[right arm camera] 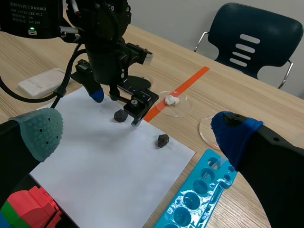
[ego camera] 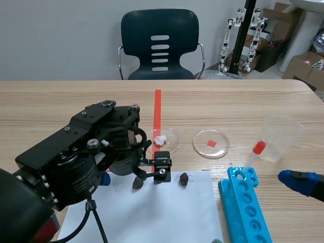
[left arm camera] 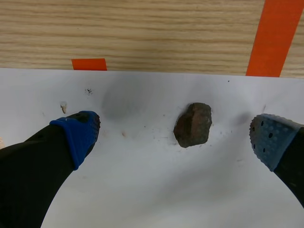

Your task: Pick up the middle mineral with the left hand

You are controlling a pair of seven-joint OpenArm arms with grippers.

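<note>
In the scene view the stone [left arm camera: 192,124] is mostly visible below the left gripper [left arm camera: 175,138], as a dark lump; it is laid on a white sheet [left arm camera: 142,190] between that gripper's spread jaws, untouched. The right gripper [right arm camera: 137,133] is held wide apart. A chair [ego camera: 136,30] is set beyond the wooden table [ego camera: 61,101].

Dark stones: two in view, one stone [right arm camera: 120,115] and a second stone [right arm camera: 163,140]. White lump [ego camera: 160,138]: one. Round clear dishes: two, first dish [ego camera: 174,144], second dish [ego camera: 223,148]. Clear plastic cup [ego camera: 282,132]: one. Dropper with red bulb [ego camera: 259,147]: one. Blue tube rack [ego camera: 245,215]: one. White paper sheet [ego camera: 152,215]: one. Flat white pad [right arm camera: 40,84]: one. Stack of red and green blocks [right arm camera: 33,209]: one, block count unclear. Dark chair [ego camera: 160,43]: one.
</note>
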